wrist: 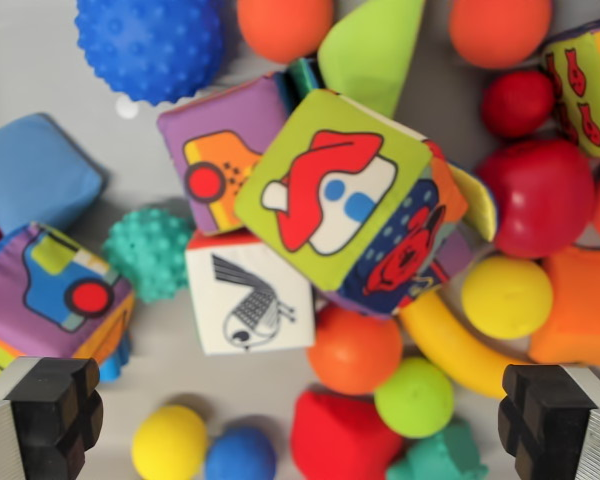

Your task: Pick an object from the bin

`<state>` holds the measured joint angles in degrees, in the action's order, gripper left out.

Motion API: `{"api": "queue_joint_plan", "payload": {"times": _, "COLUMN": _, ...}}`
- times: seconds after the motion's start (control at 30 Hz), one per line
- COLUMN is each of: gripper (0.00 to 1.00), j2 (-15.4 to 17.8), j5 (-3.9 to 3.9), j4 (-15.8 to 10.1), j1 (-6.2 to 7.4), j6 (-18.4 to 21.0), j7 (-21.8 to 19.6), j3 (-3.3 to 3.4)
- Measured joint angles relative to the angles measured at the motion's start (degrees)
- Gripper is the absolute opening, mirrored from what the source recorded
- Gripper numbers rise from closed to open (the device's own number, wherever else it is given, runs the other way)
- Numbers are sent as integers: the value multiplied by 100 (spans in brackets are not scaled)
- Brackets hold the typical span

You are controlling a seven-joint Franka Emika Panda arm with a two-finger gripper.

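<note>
Targeting soft green fabric cube with red-roofed house print (332, 186) | light, squashy, sits topmost | pinch opposite flat faces | your gripper (308, 415) jaws spread, empty.

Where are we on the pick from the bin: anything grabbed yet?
Nothing looks done yet: the end effector is open, its two fingers wide apart at the bottom corners with nothing between them. In hand: it hovers above the pile, roughly centred over the green house-print soft cube resting on top of other cubes. Left: descend, close on one toy, and lift it out of the bin.
</note>
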<state>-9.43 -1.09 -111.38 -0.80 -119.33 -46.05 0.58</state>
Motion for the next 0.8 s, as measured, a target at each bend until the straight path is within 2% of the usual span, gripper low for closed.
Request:
{"api": "queue_joint_plan", "payload": {"times": 0.47, "gripper": 100, "j2": 0, "j5": 0, "j4": -1, "j1": 0, "j6": 0, "j7": -6, "j3": 0}}
{"api": "queue_joint_plan", "payload": {"times": 0.8, "gripper": 100, "j2": 20, "j5": 0, "j4": -91, "j1": 36, "j6": -49, "j7": -190, "j3": -24}}
